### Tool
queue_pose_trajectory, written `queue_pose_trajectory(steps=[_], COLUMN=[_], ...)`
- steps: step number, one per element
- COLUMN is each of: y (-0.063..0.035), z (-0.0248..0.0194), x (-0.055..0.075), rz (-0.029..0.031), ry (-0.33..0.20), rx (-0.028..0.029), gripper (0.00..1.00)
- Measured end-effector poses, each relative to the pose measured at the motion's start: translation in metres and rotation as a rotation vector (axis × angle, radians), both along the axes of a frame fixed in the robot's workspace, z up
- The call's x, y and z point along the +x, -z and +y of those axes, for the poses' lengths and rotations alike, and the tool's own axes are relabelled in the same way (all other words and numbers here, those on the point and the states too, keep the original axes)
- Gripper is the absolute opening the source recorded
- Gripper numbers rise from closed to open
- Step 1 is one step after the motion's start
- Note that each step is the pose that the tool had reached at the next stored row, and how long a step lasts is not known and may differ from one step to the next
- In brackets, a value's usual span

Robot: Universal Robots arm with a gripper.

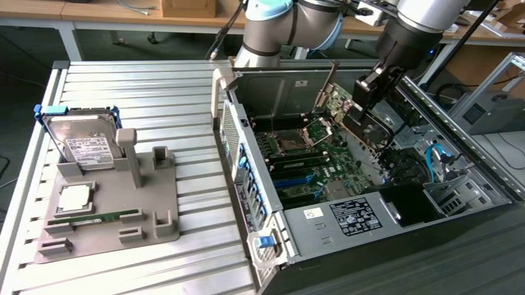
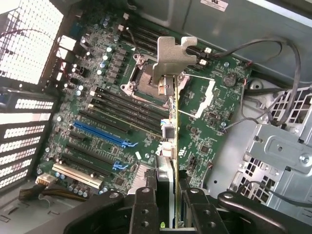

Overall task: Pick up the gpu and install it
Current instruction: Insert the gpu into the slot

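Note:
The gpu [image 1: 355, 117] is a dark card with a silver end bracket. It hangs tilted inside the open computer case [image 1: 345, 215], above the motherboard [image 1: 303, 160]. My gripper [image 1: 375, 83] is shut on its upper edge. In the wrist view the gpu [image 2: 169, 131] appears edge-on, running from between my fingers [image 2: 145, 209] out to its bracket [image 2: 173, 53]. There my gripper [image 2: 169, 212] clamps the card from both sides. The card's lower edge is clear of the board, over the side beyond the CPU socket [image 2: 146, 78] and the expansion slots, among them a blue one [image 2: 102, 134].
A grey fixture [image 1: 156, 215] on the slatted table at the exterior view's left holds a silver hard drive [image 1: 82, 144], a CPU [image 1: 75, 196] and a green memory stick [image 1: 94, 217]. Cables [image 2: 263, 83] and a metal drive cage [image 2: 282, 151] sit beside the motherboard.

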State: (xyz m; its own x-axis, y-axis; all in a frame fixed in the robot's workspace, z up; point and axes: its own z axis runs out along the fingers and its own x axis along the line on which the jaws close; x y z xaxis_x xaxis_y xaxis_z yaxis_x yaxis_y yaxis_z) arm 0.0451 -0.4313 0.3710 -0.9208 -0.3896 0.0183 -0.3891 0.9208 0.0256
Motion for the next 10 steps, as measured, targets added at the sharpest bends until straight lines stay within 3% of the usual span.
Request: queue_pose_trajectory(steps=[10], y=[0.0002], z=[0.0000], x=[0.0000], rz=[0.0000], ry=[-0.120], rx=[-0.0001], gripper=[0.27])
